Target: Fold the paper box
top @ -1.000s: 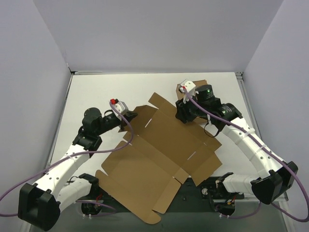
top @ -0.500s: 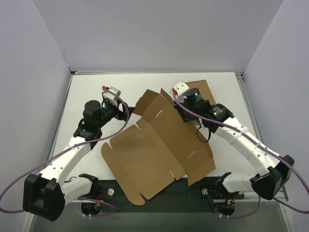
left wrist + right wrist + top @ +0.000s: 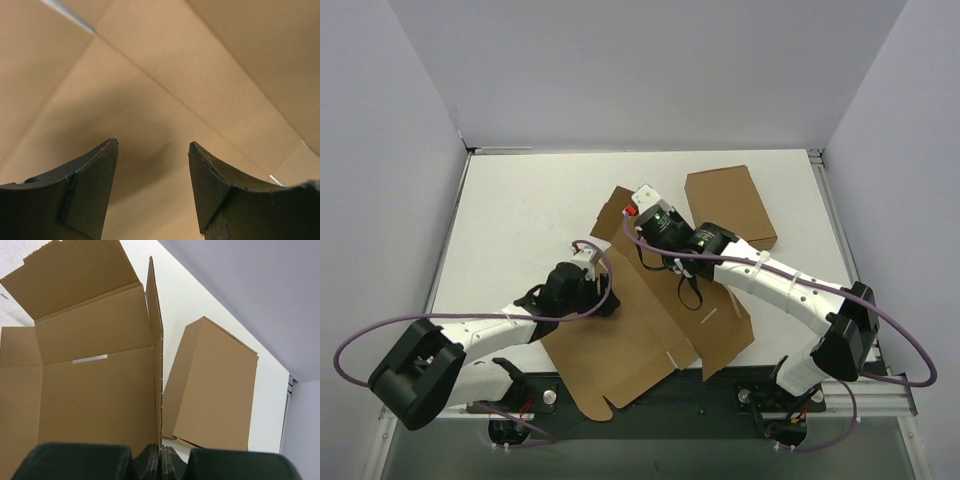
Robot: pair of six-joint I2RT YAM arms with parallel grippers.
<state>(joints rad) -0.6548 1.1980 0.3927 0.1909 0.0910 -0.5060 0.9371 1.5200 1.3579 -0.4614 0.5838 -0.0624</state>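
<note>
Mid-fold here: right gripper pinched tight on an upright flap of the paper box, left gripper spread, empty, panel right beneath it. Next, I'd guess, pin that panel and swing the flap over.

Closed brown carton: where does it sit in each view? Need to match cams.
Top external: carton right of centre, on the far side of the paper box.
Left wrist: not in it; only paper box past the open left pincer.
Right wrist: carton right of centre, behind the box's upright flap.
Shared landmark: the paper box, seen in all three views.
</note>
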